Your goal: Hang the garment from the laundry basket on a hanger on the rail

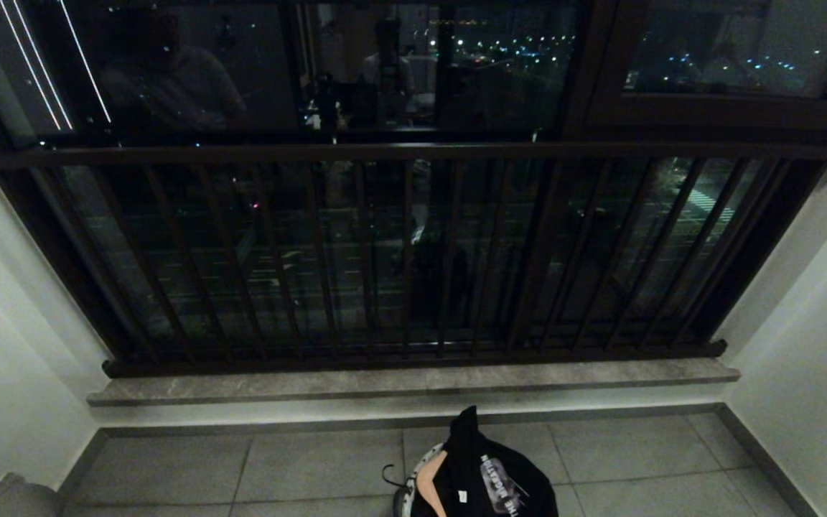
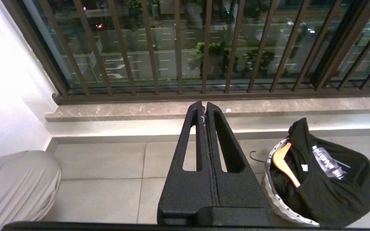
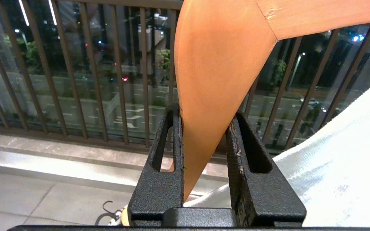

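The laundry basket stands on the tiled floor below the window, stuffed with a black printed garment and a wooden hanger. The dark rail crosses the window high above it. Neither arm shows in the head view. My right gripper is shut on the arm of another wooden hanger, and a white garment spreads beneath it. My left gripper is shut and empty, left of the basket and its black garment.
Vertical bars fill the window under the rail, above a stone sill. White walls close in on both sides. A pale grey padded thing sits on the floor at the left. A hanger's black hook pokes over the basket's rim.
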### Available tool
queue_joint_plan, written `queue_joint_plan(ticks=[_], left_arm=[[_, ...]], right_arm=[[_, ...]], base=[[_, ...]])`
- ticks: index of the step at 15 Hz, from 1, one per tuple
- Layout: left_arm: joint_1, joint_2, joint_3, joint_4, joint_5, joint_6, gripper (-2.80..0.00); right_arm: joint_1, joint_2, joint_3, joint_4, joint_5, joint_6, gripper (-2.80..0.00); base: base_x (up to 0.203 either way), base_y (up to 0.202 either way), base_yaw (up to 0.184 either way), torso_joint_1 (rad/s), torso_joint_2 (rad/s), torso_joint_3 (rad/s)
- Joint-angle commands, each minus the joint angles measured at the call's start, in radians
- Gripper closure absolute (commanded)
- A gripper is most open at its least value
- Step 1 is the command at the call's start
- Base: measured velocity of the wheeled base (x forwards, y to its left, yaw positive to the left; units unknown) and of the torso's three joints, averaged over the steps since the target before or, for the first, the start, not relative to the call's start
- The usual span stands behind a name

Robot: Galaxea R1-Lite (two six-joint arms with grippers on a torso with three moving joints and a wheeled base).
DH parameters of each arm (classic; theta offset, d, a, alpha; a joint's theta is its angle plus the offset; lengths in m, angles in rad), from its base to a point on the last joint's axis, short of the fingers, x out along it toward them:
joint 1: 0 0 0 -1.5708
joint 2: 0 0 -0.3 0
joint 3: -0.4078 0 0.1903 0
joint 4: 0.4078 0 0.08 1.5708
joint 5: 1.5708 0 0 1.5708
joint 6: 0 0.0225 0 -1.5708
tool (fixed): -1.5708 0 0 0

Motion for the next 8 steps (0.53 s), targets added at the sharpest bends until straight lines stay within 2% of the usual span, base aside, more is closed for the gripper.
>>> queue_joint_plan(ticks=[1, 8], left_arm=[[-0.001, 0.001, 0.000, 0.000, 0.000, 0.000, 0.00], [0.001, 0.001, 0.000, 0.000, 0.000, 0.000, 0.00]], right_arm=[[0.000, 0.001, 0.000, -0.002, 0.001, 0.000, 0.00], [0.000, 0.001, -0.001, -0.002, 0.006, 0.000, 0.00]], base=[[0.000, 0.000, 0.000, 0.158, -0.35, -0.180], [0.000, 0.000, 0.000, 0.147, -0.31, -0.161]])
